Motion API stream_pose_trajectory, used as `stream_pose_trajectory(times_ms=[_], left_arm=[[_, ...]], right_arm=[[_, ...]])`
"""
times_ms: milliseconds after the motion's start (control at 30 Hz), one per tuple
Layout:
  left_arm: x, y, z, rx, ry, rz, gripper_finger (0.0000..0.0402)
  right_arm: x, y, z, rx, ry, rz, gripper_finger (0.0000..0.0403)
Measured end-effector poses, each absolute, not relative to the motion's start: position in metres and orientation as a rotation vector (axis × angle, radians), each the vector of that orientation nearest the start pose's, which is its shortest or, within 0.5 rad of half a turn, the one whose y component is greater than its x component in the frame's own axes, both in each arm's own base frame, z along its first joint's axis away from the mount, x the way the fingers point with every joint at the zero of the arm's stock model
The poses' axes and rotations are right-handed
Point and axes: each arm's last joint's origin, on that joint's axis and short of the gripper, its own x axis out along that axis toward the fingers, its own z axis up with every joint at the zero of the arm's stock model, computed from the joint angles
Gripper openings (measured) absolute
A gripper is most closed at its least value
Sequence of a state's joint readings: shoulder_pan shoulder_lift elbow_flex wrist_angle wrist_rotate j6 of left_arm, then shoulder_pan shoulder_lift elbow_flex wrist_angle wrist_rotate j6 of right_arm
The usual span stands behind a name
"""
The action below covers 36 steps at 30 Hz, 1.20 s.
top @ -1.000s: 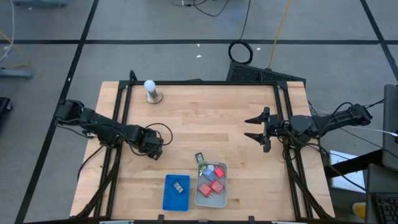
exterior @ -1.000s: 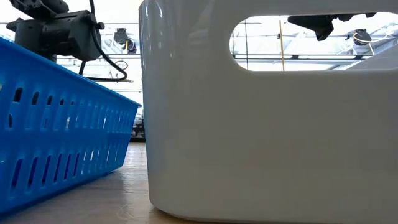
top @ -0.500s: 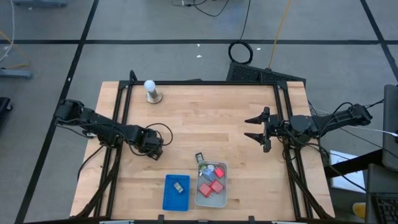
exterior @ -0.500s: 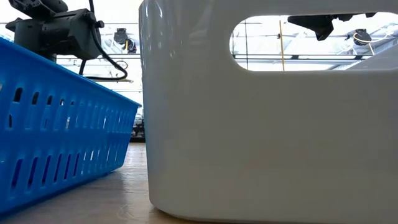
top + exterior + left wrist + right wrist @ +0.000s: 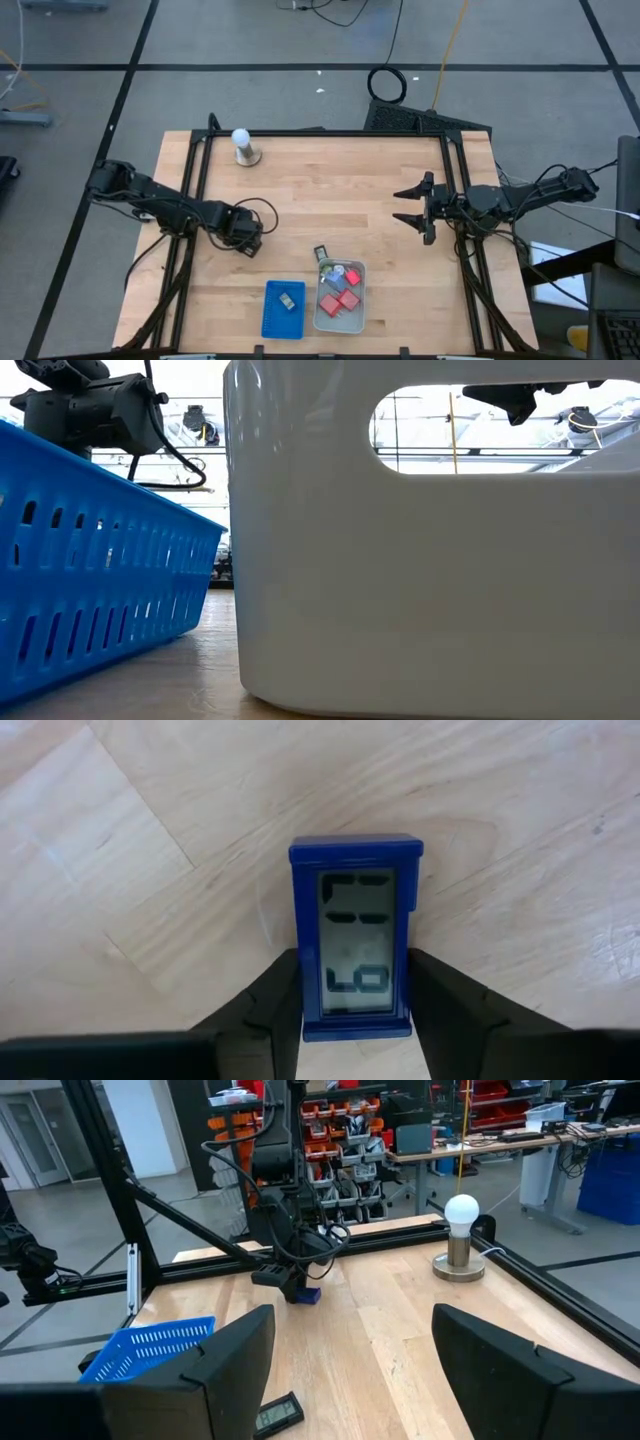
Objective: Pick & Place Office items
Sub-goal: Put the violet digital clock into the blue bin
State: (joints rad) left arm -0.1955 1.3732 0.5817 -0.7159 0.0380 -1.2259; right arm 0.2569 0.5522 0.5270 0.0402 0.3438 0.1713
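Left wrist view: left pincer (image 5: 355, 1005) snug against blue clock (image 5: 356, 935)

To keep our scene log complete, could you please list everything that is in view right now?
Table: one, light wood, black frame.
Lamp: one, white ball on a round base, far left corner.
Blue tray: one, near edge, holding one small pale item.
Grey tray: one, right of the blue tray.
Red blocks: three, in the grey tray, with small green and pale blue pieces.
Black item: one, on the table behind the grey tray.
Clock: one, blue, on the table between the left claw's fingers.
Left claw: closed on the clock's sides.
Right claw: open, empty, right side.
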Motion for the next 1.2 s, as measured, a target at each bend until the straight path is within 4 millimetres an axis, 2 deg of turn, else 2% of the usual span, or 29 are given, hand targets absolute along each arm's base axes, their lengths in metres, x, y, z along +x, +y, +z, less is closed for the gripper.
stream_pose_trajectory(times_ms=[333,767,1200], left_arm=[[0.206,-0.042,0.159,-0.799,1.377,0.604,0.0148],[0.242,-0.052,0.219,-0.754,1.222,0.405,0.0148],[0.254,-0.092,0.288,-0.643,1.055,0.221,0.0148]], right_arm=[[0.135,0.025,0.296,0.172,-0.010,-0.089,0.0265],[0.141,0.027,0.291,0.160,0.027,-0.093,0.0265],[0.141,0.027,0.291,0.160,0.027,-0.093,0.0265]])
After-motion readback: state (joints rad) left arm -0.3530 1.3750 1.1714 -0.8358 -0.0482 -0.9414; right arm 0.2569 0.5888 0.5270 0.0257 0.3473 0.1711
